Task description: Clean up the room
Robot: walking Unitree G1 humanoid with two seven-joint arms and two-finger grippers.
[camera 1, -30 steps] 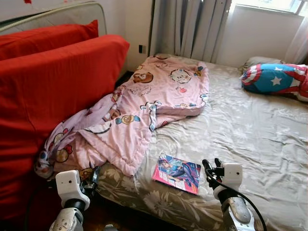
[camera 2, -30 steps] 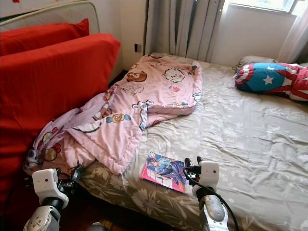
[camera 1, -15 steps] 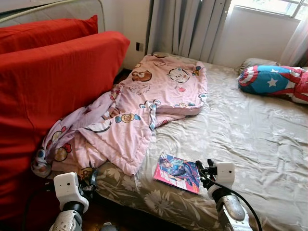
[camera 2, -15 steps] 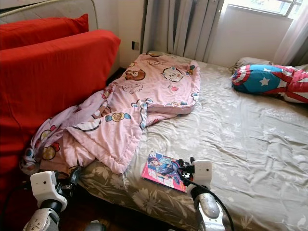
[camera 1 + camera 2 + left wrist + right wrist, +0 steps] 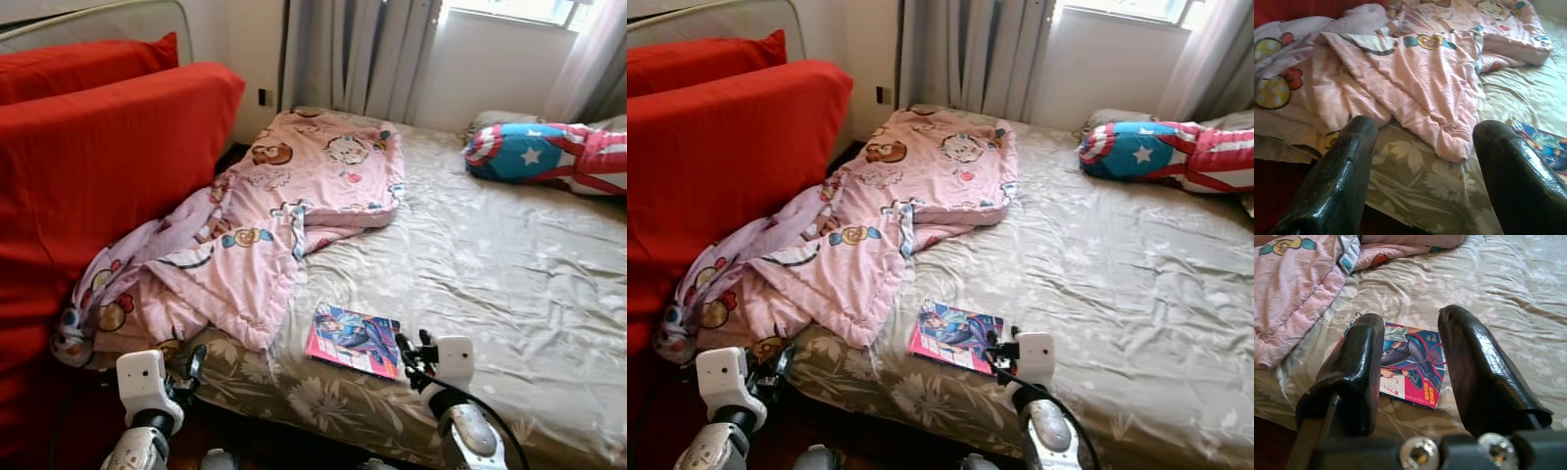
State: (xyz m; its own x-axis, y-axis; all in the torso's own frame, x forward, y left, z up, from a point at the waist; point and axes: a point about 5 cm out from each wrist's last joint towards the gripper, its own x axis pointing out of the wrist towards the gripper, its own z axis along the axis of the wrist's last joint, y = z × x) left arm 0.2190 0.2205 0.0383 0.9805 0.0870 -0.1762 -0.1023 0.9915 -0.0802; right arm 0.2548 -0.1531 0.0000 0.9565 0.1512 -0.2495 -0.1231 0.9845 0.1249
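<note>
The comic book [image 5: 1410, 369] cover bears lettering too small and blurred to read; nothing else carries text.

daylight from window [image 5: 509, 10] | bed [image 5: 509, 255] bright | wrist views soft | floor shadowed

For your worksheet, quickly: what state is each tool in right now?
Left tool: open, empty, facing the blanket.
Right tool: open, empty, above the book.
</note>
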